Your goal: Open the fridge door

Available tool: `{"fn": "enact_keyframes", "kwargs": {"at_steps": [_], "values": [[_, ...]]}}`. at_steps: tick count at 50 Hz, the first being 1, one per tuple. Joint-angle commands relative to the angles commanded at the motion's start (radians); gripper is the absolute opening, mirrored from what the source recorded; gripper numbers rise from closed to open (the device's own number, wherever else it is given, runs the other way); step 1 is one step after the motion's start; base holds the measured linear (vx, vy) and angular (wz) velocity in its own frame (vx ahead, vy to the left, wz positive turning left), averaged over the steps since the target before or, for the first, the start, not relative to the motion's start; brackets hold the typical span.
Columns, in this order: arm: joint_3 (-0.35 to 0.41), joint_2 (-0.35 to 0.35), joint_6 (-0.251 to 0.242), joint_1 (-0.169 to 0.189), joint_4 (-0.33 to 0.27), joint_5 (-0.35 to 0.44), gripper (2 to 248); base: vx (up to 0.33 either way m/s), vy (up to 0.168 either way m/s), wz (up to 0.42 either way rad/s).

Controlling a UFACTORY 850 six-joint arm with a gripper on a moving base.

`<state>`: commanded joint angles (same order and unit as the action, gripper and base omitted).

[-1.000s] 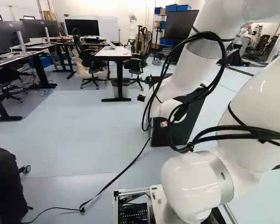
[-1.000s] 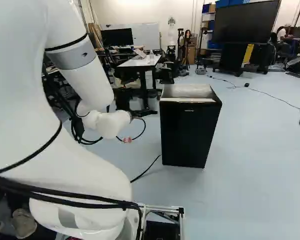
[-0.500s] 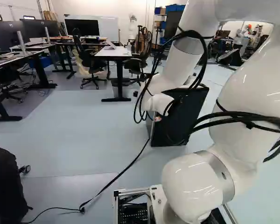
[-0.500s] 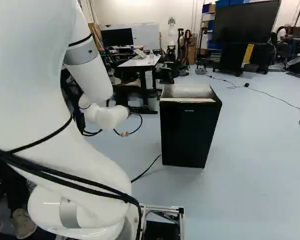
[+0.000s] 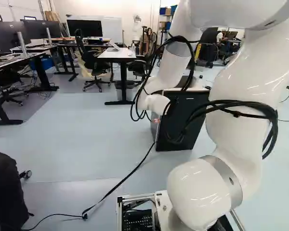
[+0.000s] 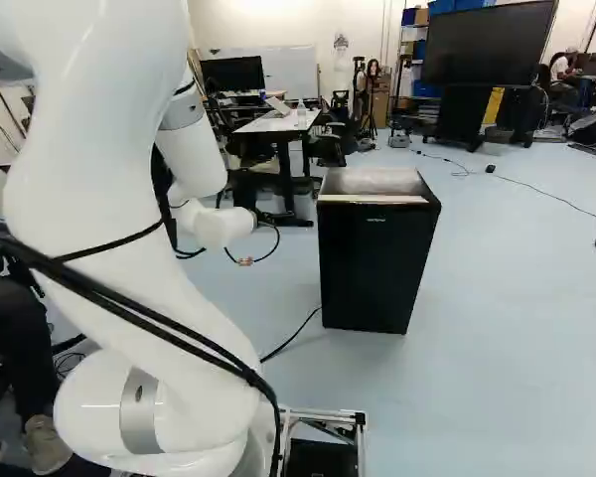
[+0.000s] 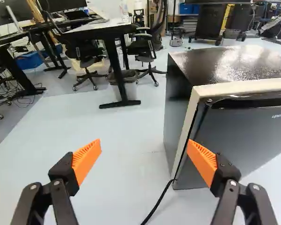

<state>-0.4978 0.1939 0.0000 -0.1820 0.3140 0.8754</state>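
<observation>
The black fridge (image 6: 377, 268) stands upright on the floor ahead, its door shut; the left base view shows the fridge (image 5: 185, 120) partly behind the arm and its cables. My gripper is hidden behind the arm's wrist in both base views. In the wrist view the gripper (image 7: 144, 149) is open, its orange pads wide apart with nothing between them. One finger overlaps the fridge's front side edge in that view, by the narrow gap beside the door (image 7: 243, 136); contact cannot be told. A pale strip (image 7: 239, 88) runs along the fridge's front top edge.
A black cable (image 7: 158, 204) runs over the floor from the fridge's foot. Behind stand a desk (image 5: 116, 54), office chairs (image 5: 94, 65) and a bin (image 7: 126, 82). A large screen (image 6: 489, 45) is further back. A seated person's leg (image 5: 7, 192) is at the left.
My arm has swung left in the left base view, its wrist now further forward beside the fridge, cables moving along. The base and fridge have not moved.
</observation>
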Motion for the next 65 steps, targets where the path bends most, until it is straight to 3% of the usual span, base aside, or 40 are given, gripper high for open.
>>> {"fn": "enact_keyframes", "kwargs": {"at_steps": [29, 65], "values": [[-0.051, 0.114, 0.0, 0.001, 0.162, 0.079, 247, 0.0, 0.0, 0.0], [-0.113, 0.25, 0.0, 0.003, 0.371, 0.236, 247, 0.0, 0.0, 0.0]]}}
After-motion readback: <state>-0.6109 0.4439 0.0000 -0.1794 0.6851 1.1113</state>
